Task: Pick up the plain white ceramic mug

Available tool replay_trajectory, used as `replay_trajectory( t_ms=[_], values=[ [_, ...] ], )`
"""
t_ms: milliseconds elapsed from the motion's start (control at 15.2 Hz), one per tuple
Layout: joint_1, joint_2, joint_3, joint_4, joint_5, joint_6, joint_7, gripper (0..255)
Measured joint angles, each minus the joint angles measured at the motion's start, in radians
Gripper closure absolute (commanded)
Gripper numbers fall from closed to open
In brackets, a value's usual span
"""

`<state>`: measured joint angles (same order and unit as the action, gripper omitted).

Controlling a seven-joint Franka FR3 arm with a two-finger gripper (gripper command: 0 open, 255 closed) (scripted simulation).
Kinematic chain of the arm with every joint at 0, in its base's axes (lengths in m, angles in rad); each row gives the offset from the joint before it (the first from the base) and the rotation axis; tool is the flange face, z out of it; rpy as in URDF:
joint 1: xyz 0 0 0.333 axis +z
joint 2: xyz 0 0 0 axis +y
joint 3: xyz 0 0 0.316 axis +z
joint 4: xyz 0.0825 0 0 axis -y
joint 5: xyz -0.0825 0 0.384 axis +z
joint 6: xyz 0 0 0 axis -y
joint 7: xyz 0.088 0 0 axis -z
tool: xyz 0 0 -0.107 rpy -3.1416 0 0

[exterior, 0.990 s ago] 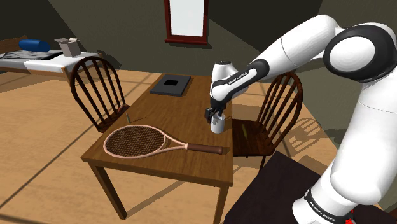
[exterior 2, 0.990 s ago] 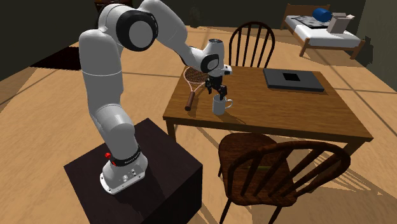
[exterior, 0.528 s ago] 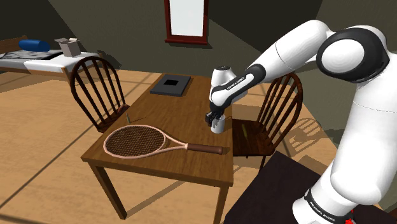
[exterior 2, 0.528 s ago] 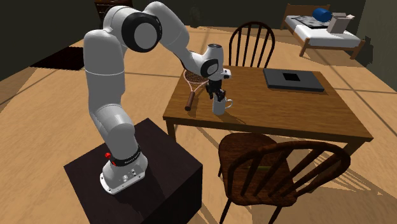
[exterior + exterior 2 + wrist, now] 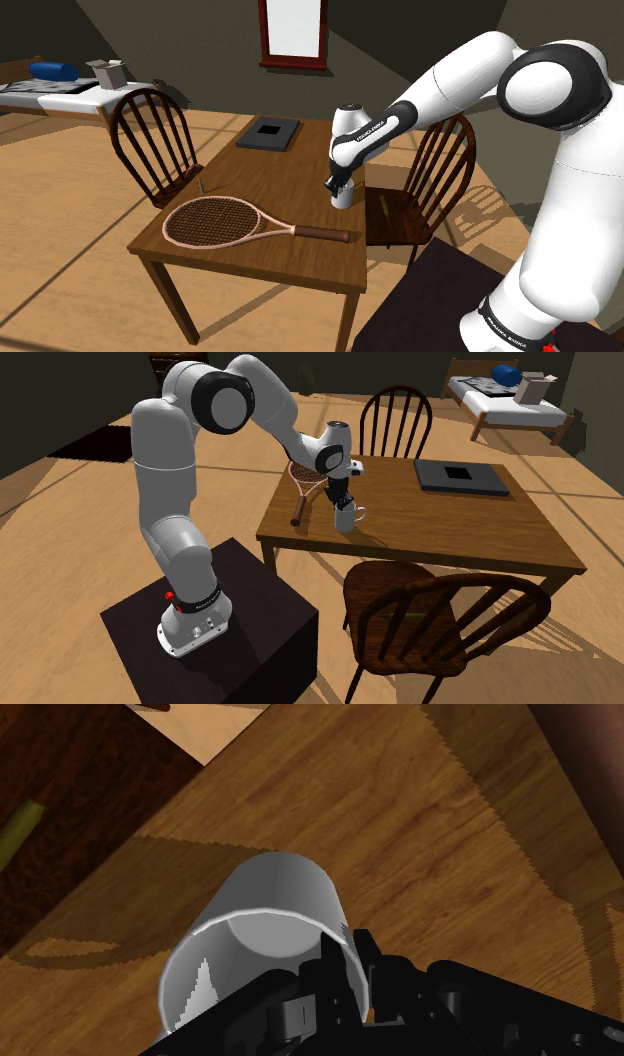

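The claw point(image 5: 347, 956) is closed to a narrow gap and pinches the mug point(image 5: 262, 909) by its wall at the rim, one finger inside and one outside. In the shoulder view the mug stands just right of the frame's centre, near the table point(image 5: 270, 180) edge facing a chair point(image 5: 430, 170). A racket point(image 5: 230, 222) lies to its lower left. Reach and grasp look done. The mug's base rests on the wood, so the lift remains.

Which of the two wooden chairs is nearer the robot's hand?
The chair at the shoulder view's right, beside the table edge where the gripper clasps the mug. The other chair sits across the table, near the racket.
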<state>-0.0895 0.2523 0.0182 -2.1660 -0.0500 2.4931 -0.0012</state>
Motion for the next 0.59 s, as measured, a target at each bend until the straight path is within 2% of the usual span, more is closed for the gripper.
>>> replay_trajectory(
  t_ms=[594],
  values=[
    [-0.002, -0.064, 0.001, 0.020, 0.006, -0.084, -0.007, 255]
  ],
)
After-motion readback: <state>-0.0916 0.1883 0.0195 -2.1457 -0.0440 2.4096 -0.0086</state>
